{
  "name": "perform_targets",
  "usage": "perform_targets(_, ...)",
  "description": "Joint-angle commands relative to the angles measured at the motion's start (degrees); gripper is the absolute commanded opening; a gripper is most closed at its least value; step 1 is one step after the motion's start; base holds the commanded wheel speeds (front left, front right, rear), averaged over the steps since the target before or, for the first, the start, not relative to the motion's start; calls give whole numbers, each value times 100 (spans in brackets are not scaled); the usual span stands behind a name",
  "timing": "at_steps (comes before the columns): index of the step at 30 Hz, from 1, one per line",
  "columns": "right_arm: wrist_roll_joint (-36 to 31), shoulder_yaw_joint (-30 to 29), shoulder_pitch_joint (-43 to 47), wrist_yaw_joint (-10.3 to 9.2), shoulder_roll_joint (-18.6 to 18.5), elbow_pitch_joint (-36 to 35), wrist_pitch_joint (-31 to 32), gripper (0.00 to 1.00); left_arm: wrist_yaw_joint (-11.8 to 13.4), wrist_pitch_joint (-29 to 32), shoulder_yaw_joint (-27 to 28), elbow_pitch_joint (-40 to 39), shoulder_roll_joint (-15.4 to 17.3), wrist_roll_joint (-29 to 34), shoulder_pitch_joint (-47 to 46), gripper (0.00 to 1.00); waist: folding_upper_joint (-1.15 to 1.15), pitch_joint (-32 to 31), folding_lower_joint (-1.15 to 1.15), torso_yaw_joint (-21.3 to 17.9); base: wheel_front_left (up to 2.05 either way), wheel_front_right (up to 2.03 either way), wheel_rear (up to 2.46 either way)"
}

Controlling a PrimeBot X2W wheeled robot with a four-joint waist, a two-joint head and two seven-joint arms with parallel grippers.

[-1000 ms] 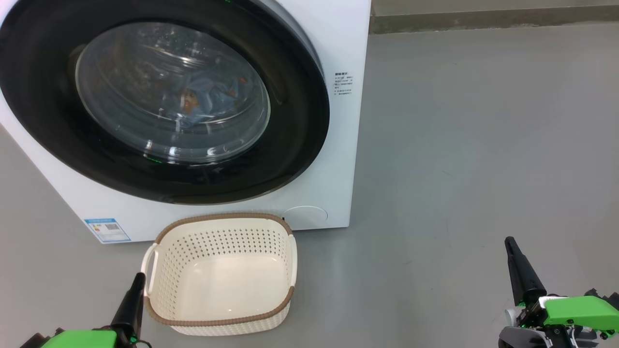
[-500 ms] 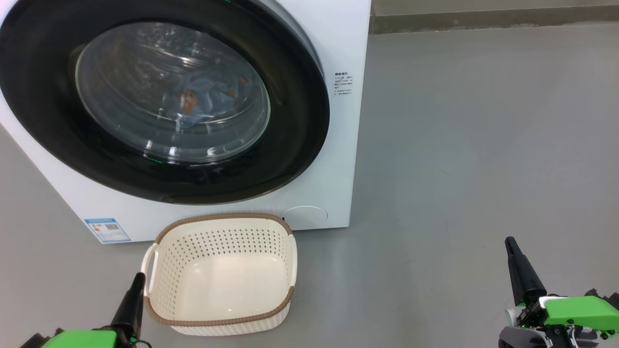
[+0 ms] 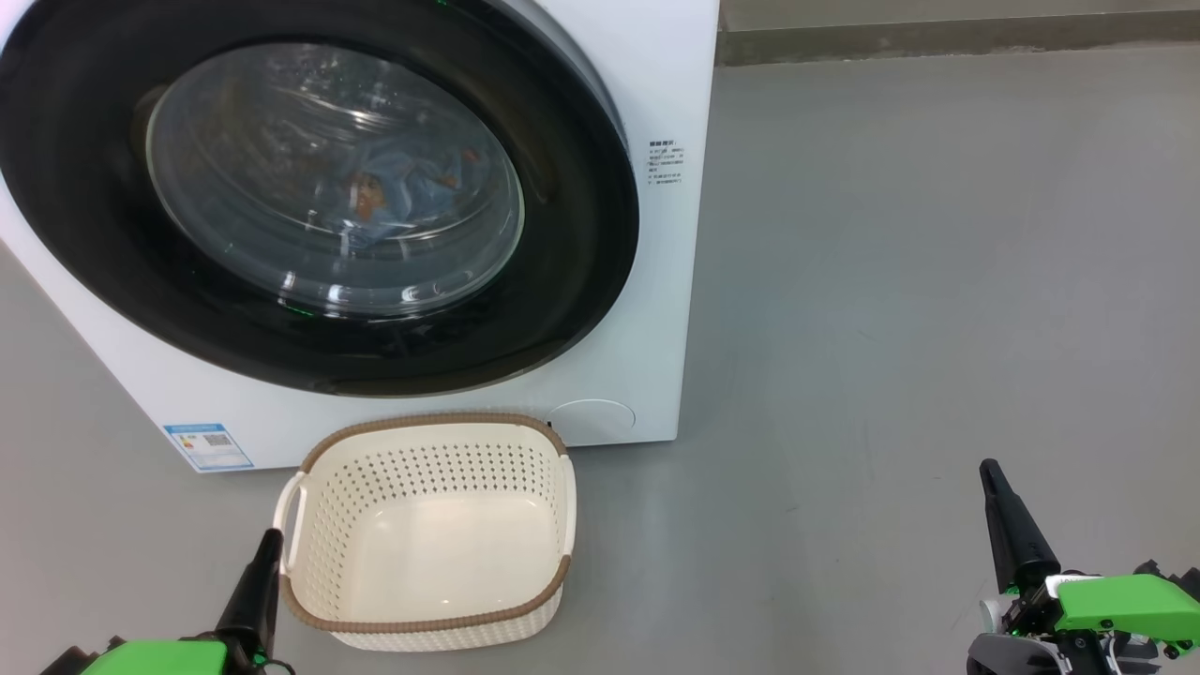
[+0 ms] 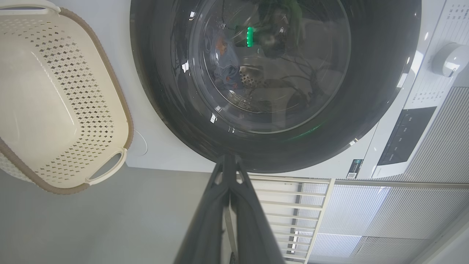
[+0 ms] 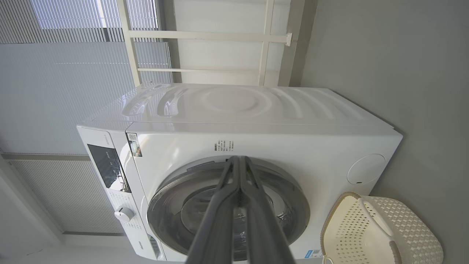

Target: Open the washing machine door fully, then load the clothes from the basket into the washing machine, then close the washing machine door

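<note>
White metal of the washing machine takes the upper left of the head view; it stands on the grey floor. Its door is closed flat against the front, a black rim around clear glass. Behind the glass, near the middle of the door, the clothes lie inside the drum, light blue with orange spots. The basket stands on the floor at the lower centre-left, just below the door and very near the machine front; its whole cream bottom is visible. A small blue label sits on the machine, left of the basket. The left fingers rise from the lower left corner, just beside the left handle of the basket; I cannot tell if they touch it. They are pressed together and grip nothing. The right fingers rise at the lower right, well apart from basket and machine; these also are pressed together, tip to tip, with nothing between them.
</note>
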Motion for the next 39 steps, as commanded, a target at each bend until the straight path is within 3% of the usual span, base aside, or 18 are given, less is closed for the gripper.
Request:
perform_targets(1,25,124,-45,9,-8,-175,43,0,-16,20,204,-161,71,-24,-236,0,0,0,0,0,0,0,0)
perform_targets(39,19,116,-46,9,-3,-175,49,0,-17,29,216,-161,62,-14,-237,0,0,0,0,0,0,0,0)
